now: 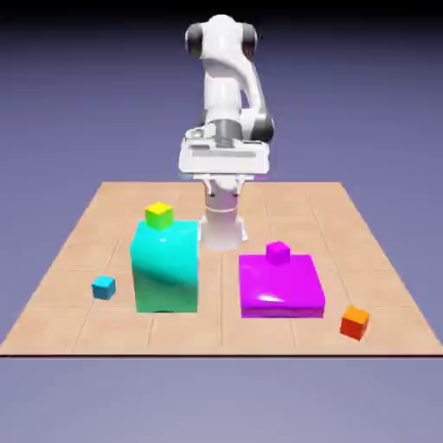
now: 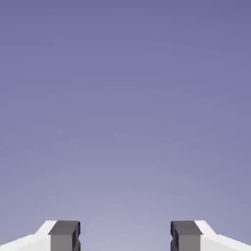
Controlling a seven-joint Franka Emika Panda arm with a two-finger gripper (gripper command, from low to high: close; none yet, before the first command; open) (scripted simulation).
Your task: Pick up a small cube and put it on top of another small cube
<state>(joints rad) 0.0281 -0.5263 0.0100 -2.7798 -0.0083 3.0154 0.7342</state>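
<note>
Exterior view. A tan tiled counter (image 1: 112,199) is seen before a blue-violet backdrop. The white arm (image 1: 227,78) is folded high at top centre, with the hand (image 1: 223,160) held above the counter's far edge, well clear of every block. The fingers themselves cannot be made out here.

The orange cube (image 1: 355,322) is placed at lower right of the frame, alone on the counter, just beside the near right corner of the magenta slab (image 1: 281,290) but apart from it. The magenta cube (image 1: 278,253) is seated on top of the slab, near its far edge. A tall cyan block (image 1: 165,268) is set left of centre, with a yellow-green cube (image 1: 159,215) on top of it. A blue cube (image 1: 104,286) is found on the counter at far left, apart from the cyan block.

Hand view. Only plain backdrop is shown. Two grey fingertips (image 2: 64,235) are seen at the bottom edge, set wide apart, nothing between them: the hand is released and empty.
</note>
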